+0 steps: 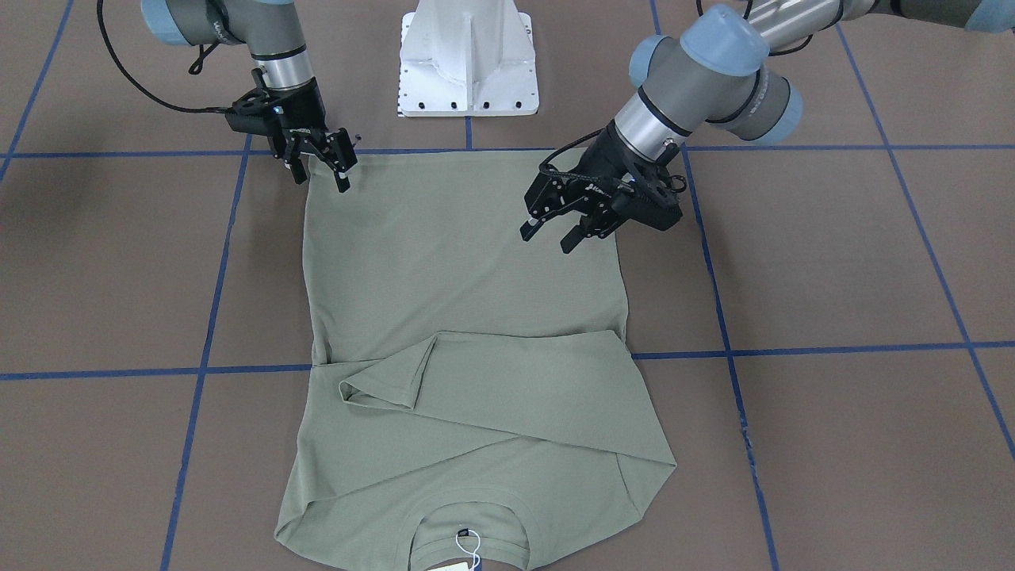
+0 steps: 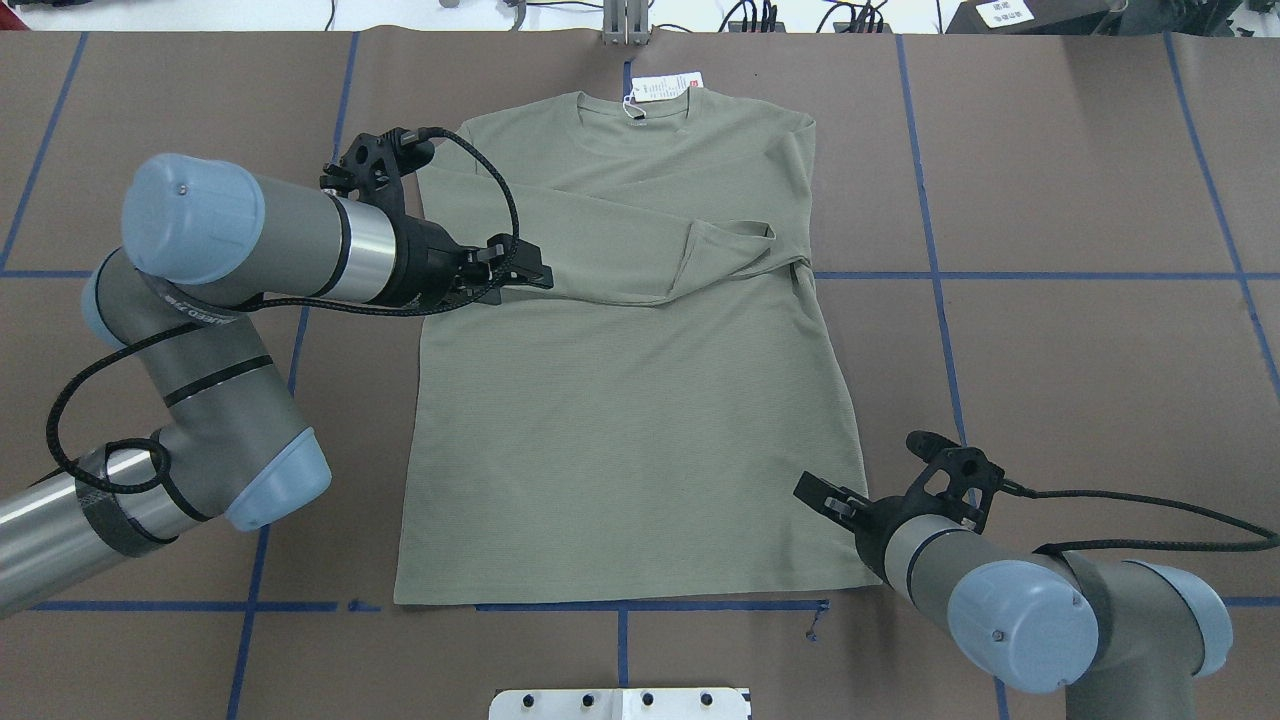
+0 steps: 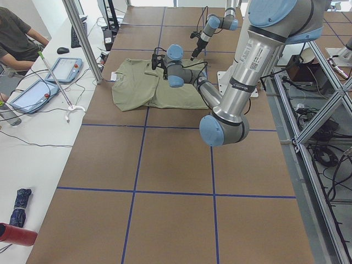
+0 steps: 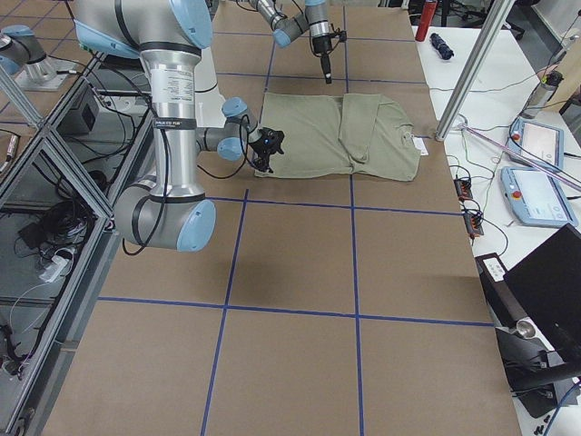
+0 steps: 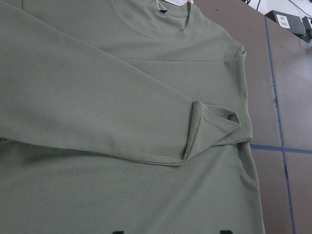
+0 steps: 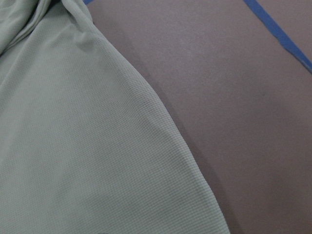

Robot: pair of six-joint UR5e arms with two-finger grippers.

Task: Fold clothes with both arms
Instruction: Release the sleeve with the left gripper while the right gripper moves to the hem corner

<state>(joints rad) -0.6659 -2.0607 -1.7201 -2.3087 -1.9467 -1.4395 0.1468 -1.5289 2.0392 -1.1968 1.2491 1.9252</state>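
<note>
Sleeves (image 1: 515,381) already crossed over the chest, so the body fold looks like the step in hand. Shirt (image 1: 460,262) lies flat beneath left gripper (image 1: 547,238), whose jaws are apart and empty. One hem corner sits just under right gripper (image 1: 322,182), also apart. Next, probably: left shifts to the other corner, both pinch.

I see a brown table (image 2: 1100,380) gridded with blue tape (image 2: 1050,275) — the green shirt (image 2: 640,430) lies flat on it, sleeves folded across its chest, hem toward the white base plate (image 2: 620,704) at the robot's edge.
</note>
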